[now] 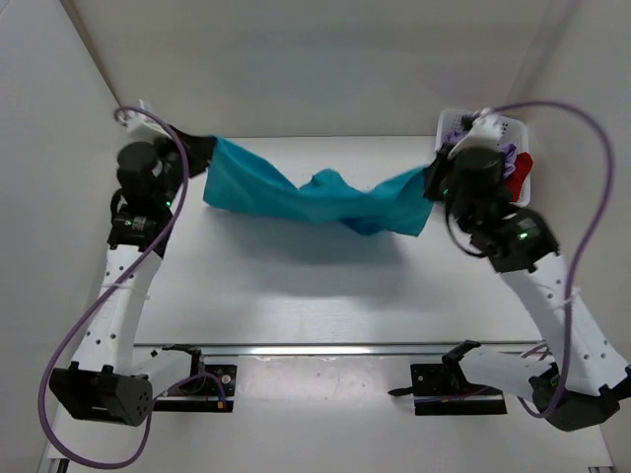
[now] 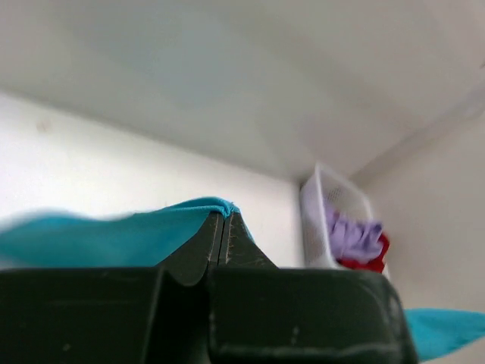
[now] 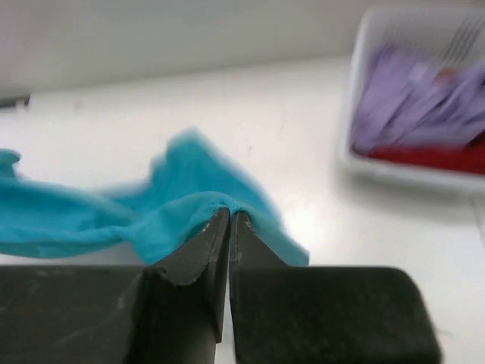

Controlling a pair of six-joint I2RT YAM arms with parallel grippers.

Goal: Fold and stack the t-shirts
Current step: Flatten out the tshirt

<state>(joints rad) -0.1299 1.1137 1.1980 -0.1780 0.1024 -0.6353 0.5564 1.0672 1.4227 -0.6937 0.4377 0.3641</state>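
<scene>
A teal t-shirt (image 1: 315, 197) hangs twisted in the air between both arms, sagging in the middle above the table. My left gripper (image 1: 209, 150) is shut on its left end; in the left wrist view the teal cloth (image 2: 114, 235) is pinched at the fingertips (image 2: 225, 214). My right gripper (image 1: 431, 177) is shut on the shirt's right end, with teal cloth (image 3: 174, 212) bunched at its tips (image 3: 230, 213). The lavender t-shirt (image 1: 510, 158) and the red t-shirt (image 1: 524, 166) lie in the white basket (image 1: 463, 123) at the back right.
The basket stands just behind my right gripper, also visible in the left wrist view as the basket (image 2: 322, 212) and in the right wrist view as the basket (image 3: 364, 159). White walls close in the table at the left, back and right.
</scene>
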